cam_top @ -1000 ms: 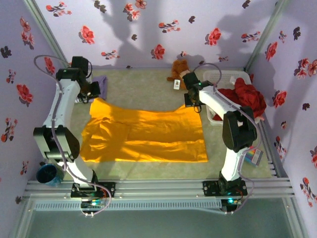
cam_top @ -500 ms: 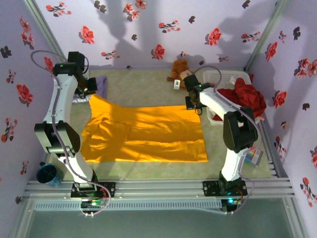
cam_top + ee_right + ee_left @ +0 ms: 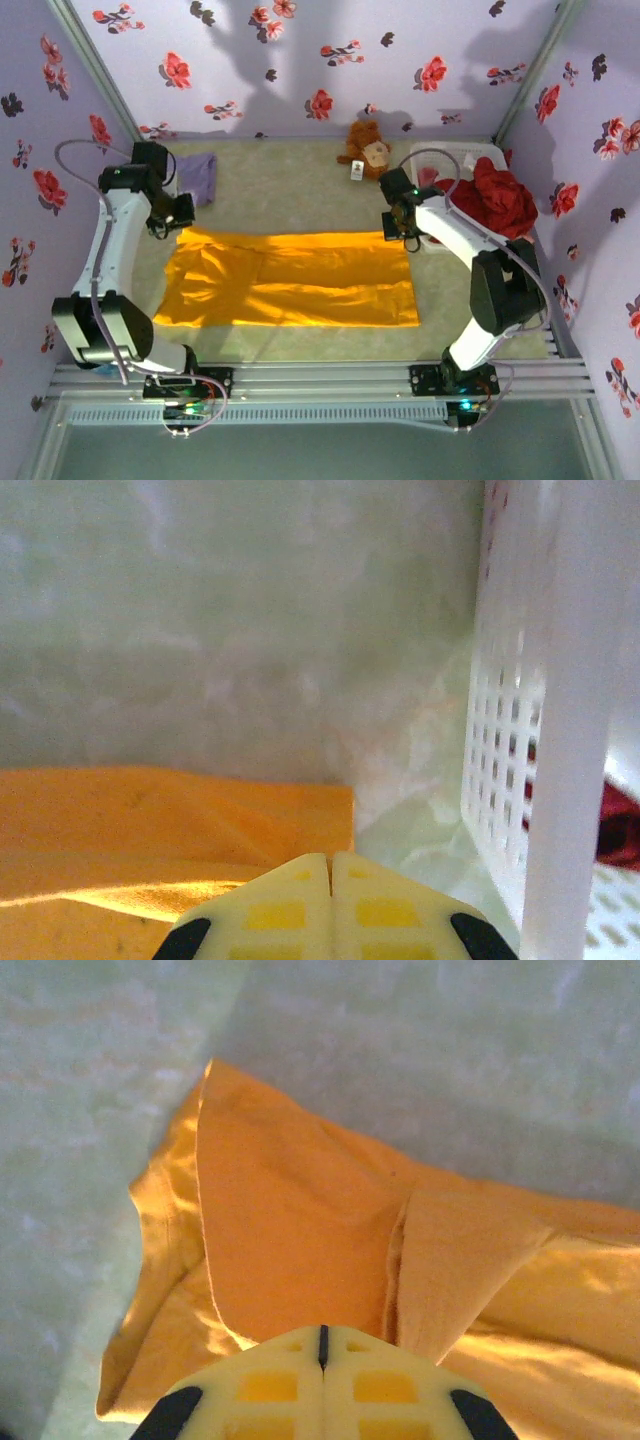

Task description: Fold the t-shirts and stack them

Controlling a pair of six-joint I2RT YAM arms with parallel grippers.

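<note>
The orange t-shirt (image 3: pixel 290 280) lies spread across the middle of the table, with its far edge folded over toward the near side. My left gripper (image 3: pixel 182 222) is shut on the shirt's far left corner. In the left wrist view the orange t-shirt (image 3: pixel 300 1220) hangs in folds from the left gripper (image 3: pixel 322 1332). My right gripper (image 3: pixel 400 232) is shut on the far right corner. In the right wrist view the orange t-shirt (image 3: pixel 150 810) runs out from under the right gripper (image 3: pixel 330 858). The lavender t-shirt (image 3: pixel 196 172) lies folded at the far left.
A brown plush toy (image 3: pixel 365 148) sits at the far middle. A white slatted basket (image 3: pixel 455 157) holding red cloth (image 3: pixel 497 195) stands at the far right, and the basket's wall (image 3: pixel 530 730) is close beside the right gripper. Flowered walls enclose the table.
Both grippers have moved toward the near side, drawing the orange t-shirt's far edge with them. The shirt is now a narrower band, and the lavender t-shirt is uncovered.
</note>
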